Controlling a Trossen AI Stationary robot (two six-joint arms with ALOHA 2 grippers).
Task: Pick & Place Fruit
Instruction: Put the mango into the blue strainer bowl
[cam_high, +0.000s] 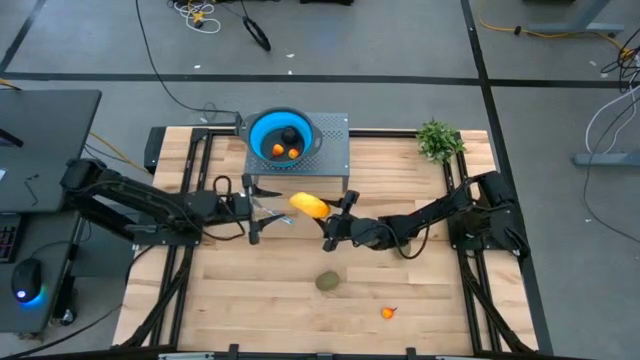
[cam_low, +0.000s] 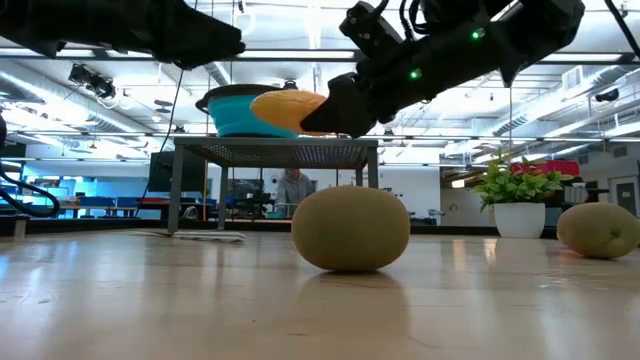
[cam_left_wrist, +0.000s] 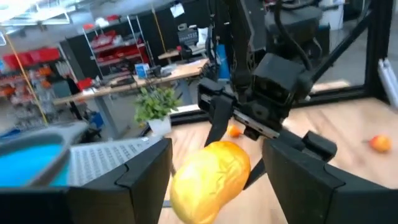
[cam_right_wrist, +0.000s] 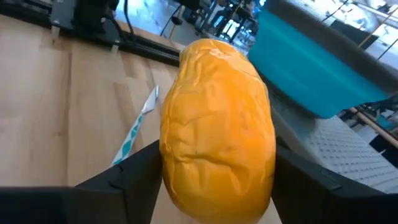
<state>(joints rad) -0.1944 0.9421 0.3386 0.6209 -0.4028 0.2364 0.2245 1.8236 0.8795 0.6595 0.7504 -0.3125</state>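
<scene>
Yellow oblong fruit (cam_high: 309, 205) held aloft between the two arms, just short of the blue bowl (cam_high: 262, 131) on its perforated grey stand (cam_high: 333, 150).

Right gripper (cam_high: 333, 228): jaws clamped on the fruit, one on each long flank, as the right wrist view shows; the fruit's free end projects forward of the jaw tips toward the bowl.

Left gripper (cam_high: 254, 208): jaws apart, holding nothing. In the left wrist view the fruit hangs just ahead of them, in line with the gap, without visible contact.

Handling, as judged: the wrinkled, matte skin suggests a light, hollow toy with some give, so it is unlikely to slip or bruise, though a hard squeeze could dent it. The broad middle, across the short axis, offers the surest hold; the tapered ends would let it pivot.

Other fruit: an olive-brown oval (cam_high: 327, 283) lies on the tabletop (cam_high: 250, 300) below and in front of the right jaws; a second oval (cam_low: 598, 229) appears in the low view; an orange piece (cam_high: 388, 313) lies farther forward. The bowl already contains a dark ball (cam_high: 290, 136) and orange pieces (cam_high: 285, 152).
</scene>
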